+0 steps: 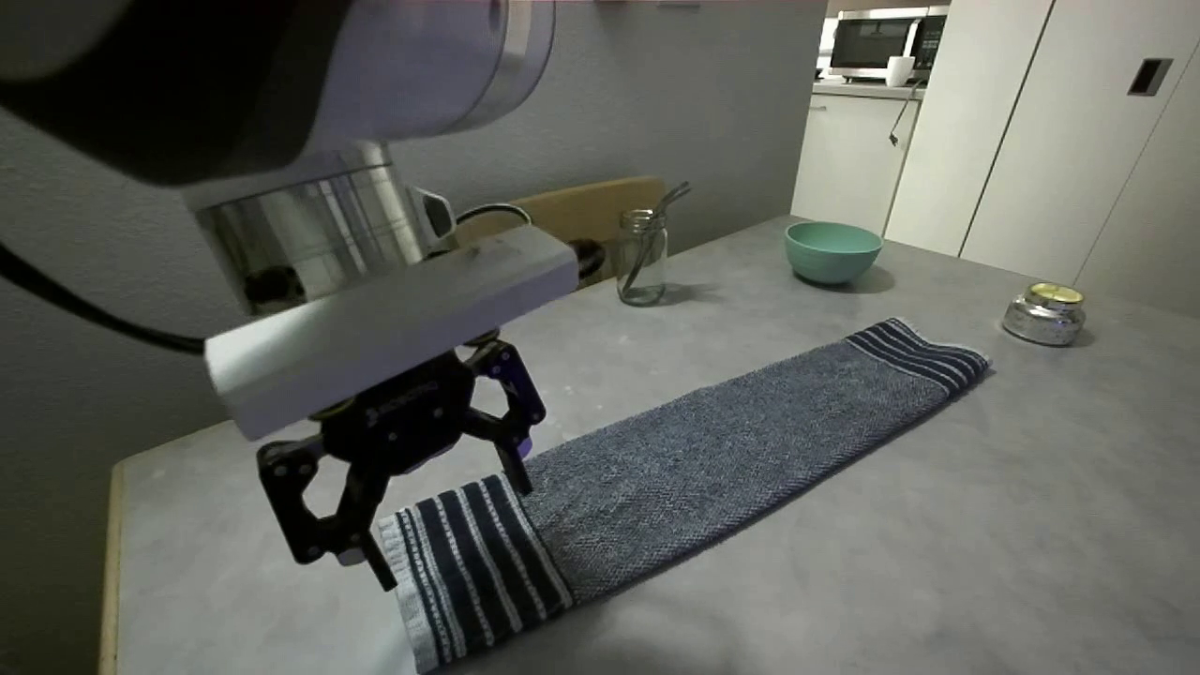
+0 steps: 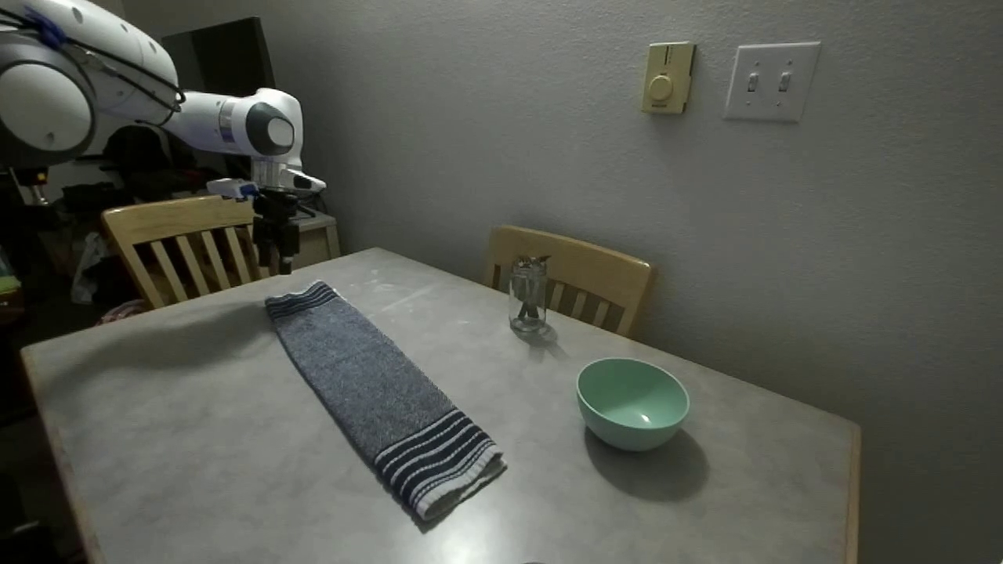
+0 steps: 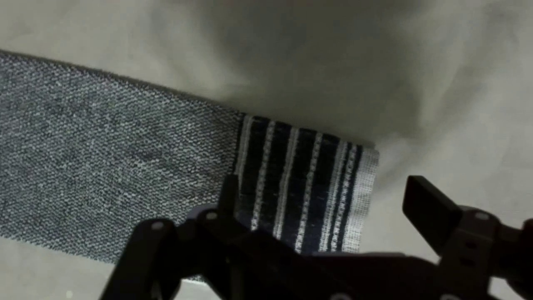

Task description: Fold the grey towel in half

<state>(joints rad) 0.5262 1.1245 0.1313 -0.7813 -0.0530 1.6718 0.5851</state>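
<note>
The grey towel lies flat and long on the table in both exterior views (image 1: pixel 722 441) (image 2: pixel 364 372). It has navy and white stripe bands at both short ends. My gripper is above one striped end in both exterior views (image 1: pixel 457 536) (image 2: pixel 276 265), pointing down with its fingers spread and nothing between them. In the wrist view, the striped end of the towel (image 3: pixel 287 179) shows between and beyond the open fingers of my gripper (image 3: pixel 320 193). One finger is over the inner edge of the stripes, the other past the towel's end. The gripper looks apart from the cloth.
A teal bowl (image 1: pixel 832 251) and a glass jar with metal straws or utensils (image 1: pixel 642 258) stand on the table (image 2: pixel 196 407) along the wall side. A silver candle (image 1: pixel 1043 314) stands past the towel's far end. Wooden chairs (image 2: pixel 572 270) (image 2: pixel 184 243) stand at the table's edges.
</note>
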